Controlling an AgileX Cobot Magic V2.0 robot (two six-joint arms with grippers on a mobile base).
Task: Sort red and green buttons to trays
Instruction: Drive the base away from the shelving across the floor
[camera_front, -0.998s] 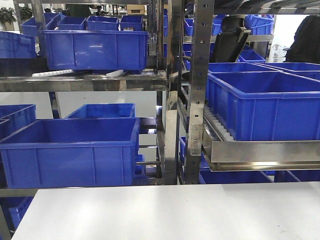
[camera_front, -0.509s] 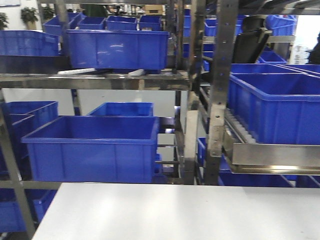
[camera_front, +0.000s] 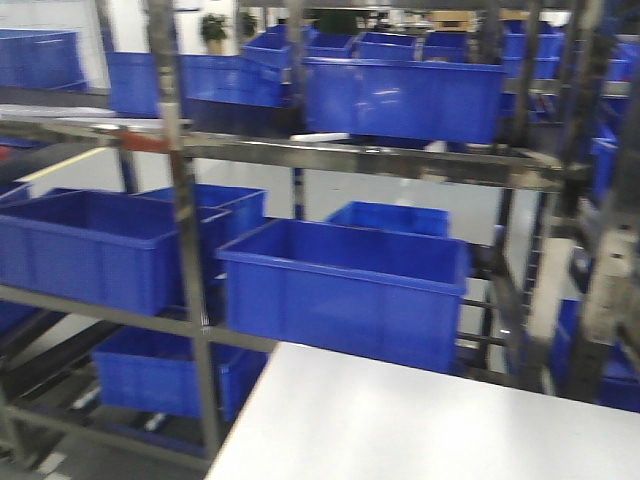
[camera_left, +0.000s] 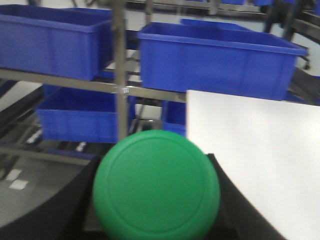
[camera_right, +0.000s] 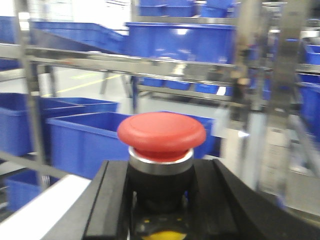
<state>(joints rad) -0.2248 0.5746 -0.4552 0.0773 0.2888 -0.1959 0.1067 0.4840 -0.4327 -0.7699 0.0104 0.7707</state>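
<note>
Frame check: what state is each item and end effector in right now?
green button: gripped in left end effector, cap toward the camera.
red button: gripped in right end effector.
left end effector: shut on green button.
right end effector: shut on red button.
nearest blue crate: upright, open-topped.

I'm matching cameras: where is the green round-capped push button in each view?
Front-facing: not in it.
Left wrist: green round-capped push button low centre, between dark fingers.
Right wrist: not in it; a red mushroom-capped push button instead.
Shared landmark: white table top.
</note>
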